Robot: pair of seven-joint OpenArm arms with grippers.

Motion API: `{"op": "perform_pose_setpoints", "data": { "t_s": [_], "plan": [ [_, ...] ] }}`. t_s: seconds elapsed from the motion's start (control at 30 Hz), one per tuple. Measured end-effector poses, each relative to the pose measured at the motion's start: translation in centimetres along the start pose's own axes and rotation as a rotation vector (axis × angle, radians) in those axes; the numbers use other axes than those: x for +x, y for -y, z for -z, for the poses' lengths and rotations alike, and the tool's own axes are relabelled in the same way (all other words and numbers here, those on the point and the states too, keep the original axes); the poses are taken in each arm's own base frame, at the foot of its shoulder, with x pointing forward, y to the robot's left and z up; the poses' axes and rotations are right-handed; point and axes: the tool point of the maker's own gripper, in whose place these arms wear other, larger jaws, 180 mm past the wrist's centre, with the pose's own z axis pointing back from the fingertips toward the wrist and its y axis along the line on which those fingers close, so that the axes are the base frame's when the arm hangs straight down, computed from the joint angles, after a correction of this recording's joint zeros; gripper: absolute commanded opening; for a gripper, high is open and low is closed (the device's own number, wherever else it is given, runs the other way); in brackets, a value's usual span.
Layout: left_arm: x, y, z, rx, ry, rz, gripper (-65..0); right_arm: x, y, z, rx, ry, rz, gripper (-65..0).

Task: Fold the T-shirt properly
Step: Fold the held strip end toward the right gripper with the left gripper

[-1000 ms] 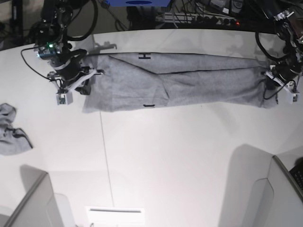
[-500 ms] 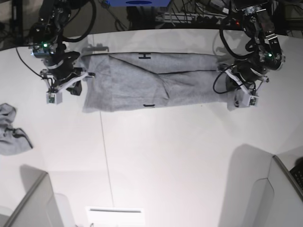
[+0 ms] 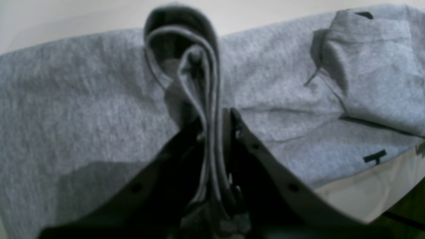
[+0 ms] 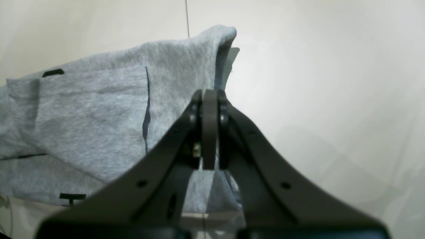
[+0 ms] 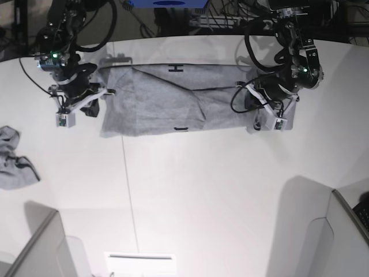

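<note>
Gripping bunched T-shirt [image 5: 173, 104] folds, the left hand [image 3: 215, 132]; right hand [image 4: 210, 109] shut empty near its edge.

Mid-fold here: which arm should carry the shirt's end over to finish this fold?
Left. The left gripper is clamped on several bunched layers of the T-shirt, lifted over the body. The right gripper is shut at the opposite edge, holding nothing.

Free room and obstacles. The white table [image 5: 202, 190] lies open in front of the T-shirt [image 5: 173, 104]. A small grey cloth [image 5: 14, 158] sits near its left edge; grey panels [image 5: 40, 248] stand at both near corners; cables [image 5: 230, 20] crowd the far edge.
</note>
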Motion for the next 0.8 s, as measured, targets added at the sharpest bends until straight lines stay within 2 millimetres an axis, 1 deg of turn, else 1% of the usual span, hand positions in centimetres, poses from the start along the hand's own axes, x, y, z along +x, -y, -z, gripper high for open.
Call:
{"op": "perform_pose_setpoints", "data": {
  "t_s": [0.07, 0.17, 0.27, 0.37, 0.47, 0.57, 0.7, 0.77, 0.8],
  "plan": [
    [0.0, 0.9, 0.4, -0.021, -0.002, 0.004, -65.0, 0.0, 0.0, 0.0, 0.000, -0.001, 0.000, -65.0],
    [0.6, 2.1, 0.8, -0.050, 0.016, -0.010, -65.0, 0.0, 0.0, 0.0, 0.000, -0.001, 0.001, -65.0],
    [1.2, 3.0, 1.1, -0.068, 0.035, -0.025, -65.0, 0.0, 0.0, 0.0, 0.000, -0.001, 0.000, -65.0],
    [1.2, 3.9, 1.5, -0.089, 0.001, -0.032, -65.0, 0.0, 0.0, 0.0, 0.000, -0.001, 0.000, -65.0],
    [2.1, 4.8, 1.8, -0.108, 0.019, -0.041, -65.0, 0.0, 0.0, 0.0, 0.000, 0.000, 0.001, -65.0],
    [2.5, 5.5, 2.2, -0.125, 0.017, -0.019, -65.0, 0.0, 0.0, 0.0, 0.000, -0.001, 0.000, -65.0],
    [0.0, 7.2, 4.0, -0.181, -0.074, -0.024, -65.0, 0.0, 0.0, 0.0, 0.001, 0.000, 0.000, -65.0],
    [-0.9, 7.4, 4.5, -0.195, -0.102, -0.039, -65.0, 0.0, 0.0, 0.0, -0.001, -0.001, 0.000, -65.0],
    [-1.1, 7.4, 4.6, -0.198, -0.105, -0.044, -65.0, 0.0, 0.0, 0.0, 0.000, -0.001, -0.001, -65.0]
  ]
}}
